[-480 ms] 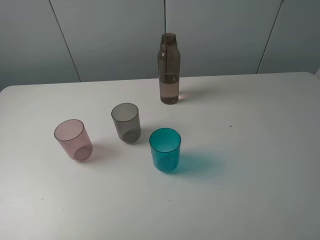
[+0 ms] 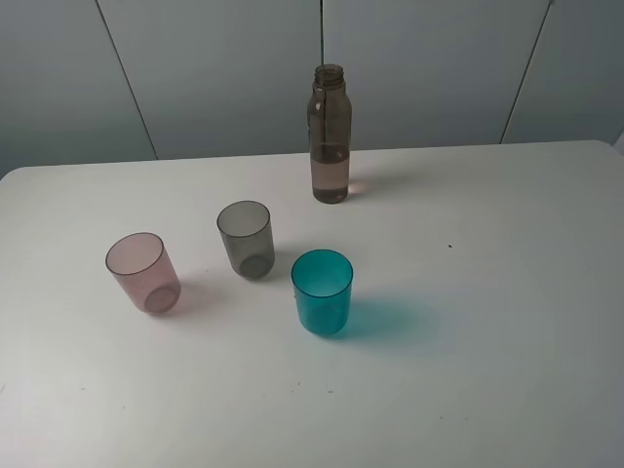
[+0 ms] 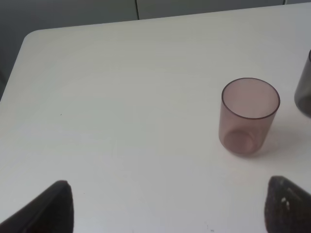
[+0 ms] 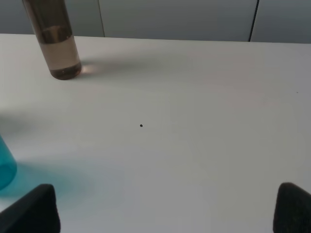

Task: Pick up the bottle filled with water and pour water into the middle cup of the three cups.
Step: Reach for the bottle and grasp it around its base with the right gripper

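The smoky brown-grey bottle (image 2: 330, 135) stands upright at the back of the white table (image 2: 507, 292), partly filled with water; its lower part shows in the right wrist view (image 4: 54, 41). The three cups stand in a triangle: pink cup (image 2: 142, 272) on the left, smoky grey middle cup (image 2: 245, 238), teal cup (image 2: 322, 292) nearest the front. The pink cup shows in the left wrist view (image 3: 248, 116), with the grey cup's edge (image 3: 304, 90) beside it. The teal cup's edge shows in the right wrist view (image 4: 6, 167). My left gripper (image 3: 167, 206) and right gripper (image 4: 167, 208) are open and empty, apart from everything. Neither arm shows in the high view.
A small dark speck (image 2: 449, 246) lies on the table right of the cups. Grey wall panels (image 2: 214, 68) rise behind the table's back edge.
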